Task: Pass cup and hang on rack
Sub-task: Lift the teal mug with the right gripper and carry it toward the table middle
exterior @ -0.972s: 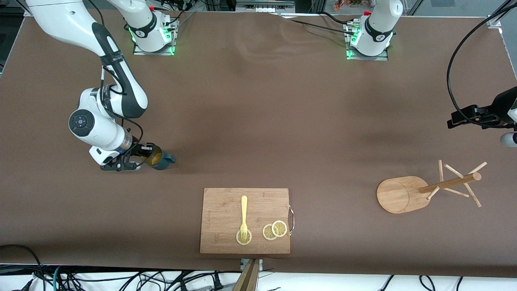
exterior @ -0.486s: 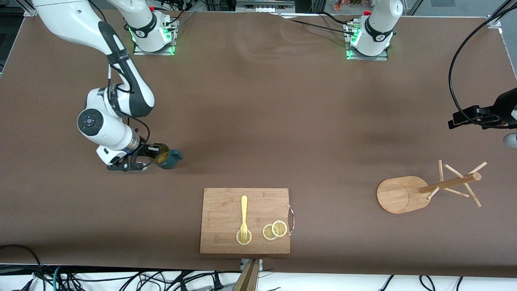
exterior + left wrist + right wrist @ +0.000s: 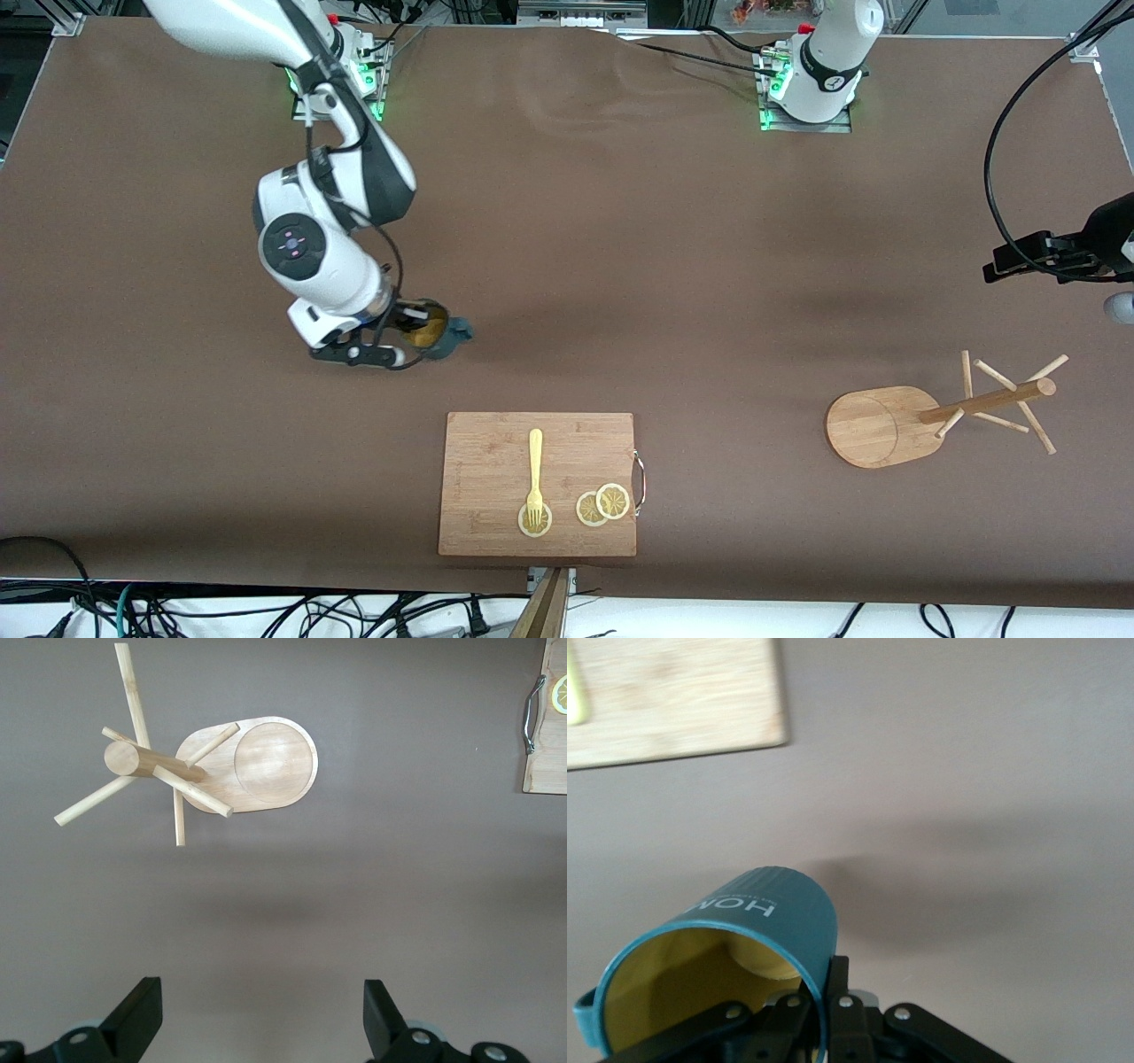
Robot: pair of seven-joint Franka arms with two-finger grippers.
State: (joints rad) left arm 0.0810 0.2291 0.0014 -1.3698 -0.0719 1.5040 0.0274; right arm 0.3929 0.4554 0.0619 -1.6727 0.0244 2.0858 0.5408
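One-wall pinch: right gripper [image 3: 409, 335] grasps cup [image 3: 434, 334] rim above table; slip possible at handover; left gripper [image 3: 261, 1028] spread, waiting near rack [image 3: 939, 415]

You have the cutting board [image 3: 538, 484] bottom centre, the rack [image 3: 939, 415] lower right, the cup [image 3: 436, 334] centre left.

Brown table [image 3: 620, 248] w/ cutting board [image 3: 496, 443], rack [image 3: 886, 425].
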